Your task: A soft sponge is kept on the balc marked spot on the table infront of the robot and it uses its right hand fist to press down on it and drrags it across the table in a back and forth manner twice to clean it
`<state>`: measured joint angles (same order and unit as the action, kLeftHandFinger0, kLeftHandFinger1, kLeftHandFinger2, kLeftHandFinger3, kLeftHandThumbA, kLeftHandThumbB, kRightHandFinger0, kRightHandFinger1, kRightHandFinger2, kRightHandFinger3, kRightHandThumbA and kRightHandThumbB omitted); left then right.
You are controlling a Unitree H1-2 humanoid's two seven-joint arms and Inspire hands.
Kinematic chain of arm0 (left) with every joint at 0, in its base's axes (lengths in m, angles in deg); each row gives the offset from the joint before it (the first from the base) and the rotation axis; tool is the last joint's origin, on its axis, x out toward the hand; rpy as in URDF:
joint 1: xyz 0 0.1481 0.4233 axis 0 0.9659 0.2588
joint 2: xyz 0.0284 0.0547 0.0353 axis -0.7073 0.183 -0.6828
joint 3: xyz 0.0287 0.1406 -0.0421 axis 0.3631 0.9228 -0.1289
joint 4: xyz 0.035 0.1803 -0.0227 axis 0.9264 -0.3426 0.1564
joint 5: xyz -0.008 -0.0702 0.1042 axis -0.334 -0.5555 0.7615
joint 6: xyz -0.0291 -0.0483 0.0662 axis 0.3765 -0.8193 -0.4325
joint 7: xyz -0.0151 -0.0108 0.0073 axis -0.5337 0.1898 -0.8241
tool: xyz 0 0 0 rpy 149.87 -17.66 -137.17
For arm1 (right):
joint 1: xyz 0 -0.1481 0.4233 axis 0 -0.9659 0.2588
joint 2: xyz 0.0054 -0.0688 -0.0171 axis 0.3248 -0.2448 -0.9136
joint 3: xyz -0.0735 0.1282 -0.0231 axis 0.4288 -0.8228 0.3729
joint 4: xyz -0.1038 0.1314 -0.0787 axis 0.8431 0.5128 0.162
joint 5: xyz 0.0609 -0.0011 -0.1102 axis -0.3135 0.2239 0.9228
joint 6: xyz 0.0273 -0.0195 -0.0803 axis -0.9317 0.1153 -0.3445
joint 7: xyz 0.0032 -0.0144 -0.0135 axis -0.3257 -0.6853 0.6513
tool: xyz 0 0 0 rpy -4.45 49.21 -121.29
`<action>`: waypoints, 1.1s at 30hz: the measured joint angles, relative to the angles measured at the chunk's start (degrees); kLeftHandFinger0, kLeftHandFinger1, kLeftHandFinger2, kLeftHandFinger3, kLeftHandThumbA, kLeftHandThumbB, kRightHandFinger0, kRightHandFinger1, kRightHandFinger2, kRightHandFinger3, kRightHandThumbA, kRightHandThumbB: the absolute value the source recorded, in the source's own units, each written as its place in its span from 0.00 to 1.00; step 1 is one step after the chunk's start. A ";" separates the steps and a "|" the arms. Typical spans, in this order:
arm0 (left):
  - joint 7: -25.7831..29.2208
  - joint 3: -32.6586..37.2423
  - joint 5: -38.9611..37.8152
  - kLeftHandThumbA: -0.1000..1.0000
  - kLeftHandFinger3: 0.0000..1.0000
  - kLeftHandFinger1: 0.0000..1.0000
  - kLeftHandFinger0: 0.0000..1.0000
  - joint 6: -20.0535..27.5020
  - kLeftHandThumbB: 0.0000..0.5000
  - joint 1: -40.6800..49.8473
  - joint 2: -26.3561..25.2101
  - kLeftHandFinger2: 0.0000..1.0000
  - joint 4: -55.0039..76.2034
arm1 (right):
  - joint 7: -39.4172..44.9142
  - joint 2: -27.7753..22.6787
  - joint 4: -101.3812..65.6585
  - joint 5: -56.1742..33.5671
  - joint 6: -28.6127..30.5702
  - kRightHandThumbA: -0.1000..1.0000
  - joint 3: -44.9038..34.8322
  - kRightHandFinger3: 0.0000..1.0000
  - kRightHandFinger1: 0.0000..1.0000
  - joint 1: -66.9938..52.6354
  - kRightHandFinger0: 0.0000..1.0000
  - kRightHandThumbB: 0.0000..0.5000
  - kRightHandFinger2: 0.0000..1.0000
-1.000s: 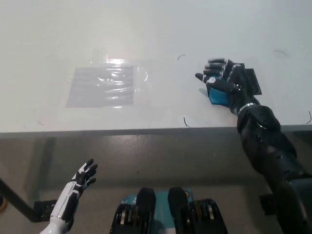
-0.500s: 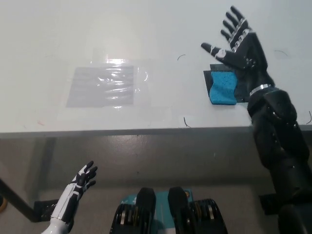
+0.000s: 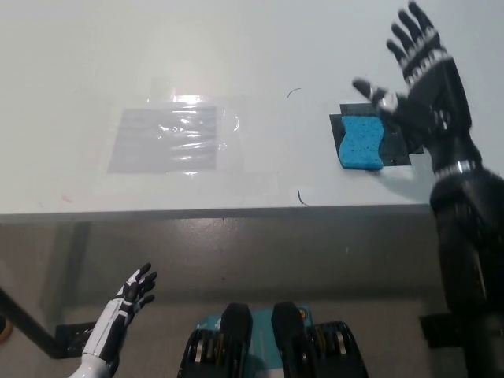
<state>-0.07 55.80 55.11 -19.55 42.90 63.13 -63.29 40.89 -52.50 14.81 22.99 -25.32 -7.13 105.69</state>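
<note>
Right now the blue sponge (image 3: 361,142) lies on the black mark (image 3: 398,150) near the table (image 3: 236,47) edge, untouched. Above it, the right hand (image 3: 425,87) hovers with fingers spread wide, not fisted; pressing like that could skid the sponge off the edge. Below the table, the left hand (image 3: 130,295) rests open.

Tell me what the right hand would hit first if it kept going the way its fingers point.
Probably nothing: the open right hand points toward the far table, which looks bare there; height is unclear.

White table (image 3: 157,47) above a grey floor (image 3: 236,260)
</note>
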 measured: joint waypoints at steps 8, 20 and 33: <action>0.00 0.02 0.00 1.00 1.00 1.00 1.00 -0.01 1.00 -0.02 0.00 1.00 -0.07 | 0.06 0.52 -15.22 0.28 -0.49 1.00 3.99 1.00 1.00 -17.92 1.00 0.86 1.00; -0.31 0.20 -0.01 1.00 1.00 1.00 1.00 0.14 1.00 -0.05 -0.43 1.00 -0.09 | 1.33 1.08 -26.74 0.57 5.46 1.00 9.20 1.00 1.00 -40.64 1.00 0.87 1.00; -0.91 0.36 -0.01 1.00 1.00 1.00 1.00 0.68 1.00 -0.94 -0.86 1.00 -0.06 | 1.38 2.37 -7.16 2.40 10.50 1.00 8.90 1.00 1.00 -34.88 1.00 0.58 1.00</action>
<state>-0.98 56.16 55.10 -18.88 41.96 62.27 -63.34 42.27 -50.13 7.65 25.38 -14.82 1.77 70.81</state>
